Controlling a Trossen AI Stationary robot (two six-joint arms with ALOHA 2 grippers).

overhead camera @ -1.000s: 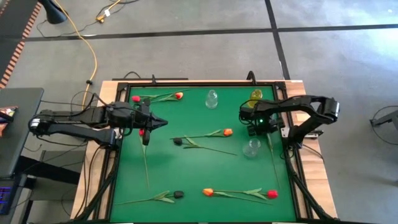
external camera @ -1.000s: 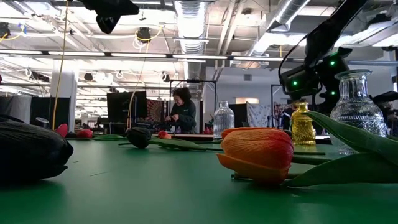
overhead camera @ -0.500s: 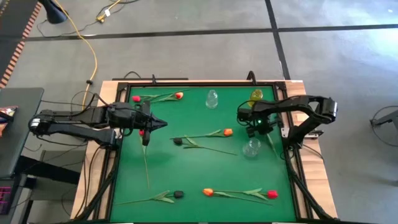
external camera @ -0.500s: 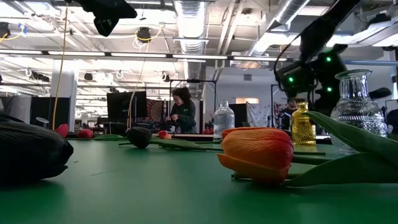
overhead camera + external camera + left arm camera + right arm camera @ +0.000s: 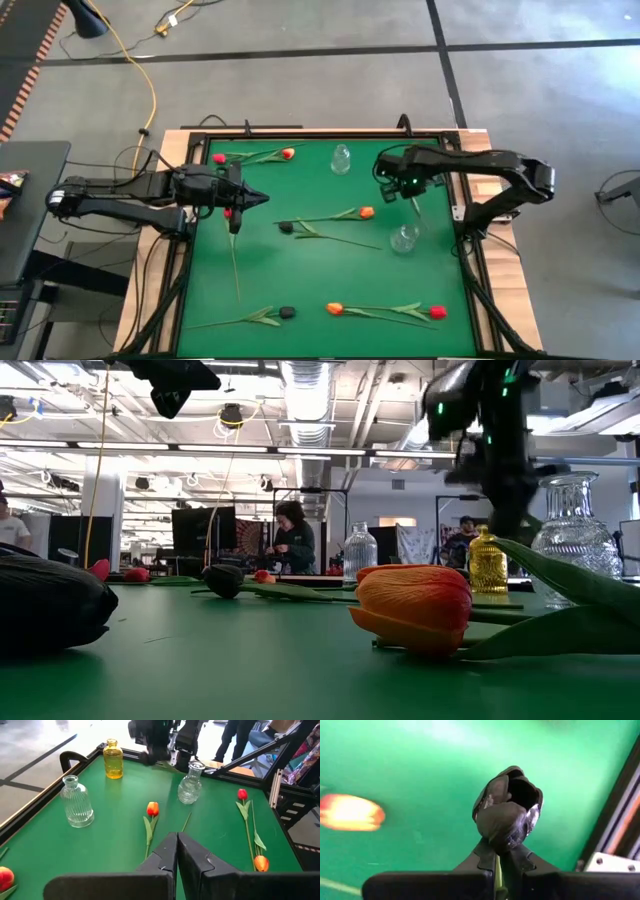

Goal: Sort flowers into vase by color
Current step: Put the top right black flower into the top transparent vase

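My right gripper (image 5: 397,182) hangs over the table's far right, between the yellow vase (image 5: 411,153) and a clear vase (image 5: 404,238), shut on a near-black flower (image 5: 507,810). My left gripper (image 5: 262,197) waits shut and bare above the left side, high up in the low view (image 5: 175,388). A red flower (image 5: 228,212) lies on the table under that arm. Other flowers lie flat on the green mat: red (image 5: 219,158), red-orange (image 5: 288,153), orange (image 5: 366,212), black (image 5: 287,227), and a near row with black (image 5: 288,313), orange (image 5: 334,309), red (image 5: 438,313). My right gripper pinches the near-black flower's green stem (image 5: 497,866) between its two fingers, just below the head. The head (image 5: 507,810) stands out past the fingertips, clear of the mat. The fingers point down at the table. A stretch of stem (image 5: 416,207) trails toward the near edge.
A ribbed clear vase (image 5: 341,158) stands at the far middle. A black frame rail (image 5: 462,230) runs along the table's right side close to my right arm. People stand in the room beyond the far edge (image 5: 295,535). An orange and a black flower lie in the middle (image 5: 330,270).
My right gripper has risen and gone toward the far edge and a little left, taking the near-black flower with it. Its stem, which lay along the mat by the right rail, has come up off the mat.
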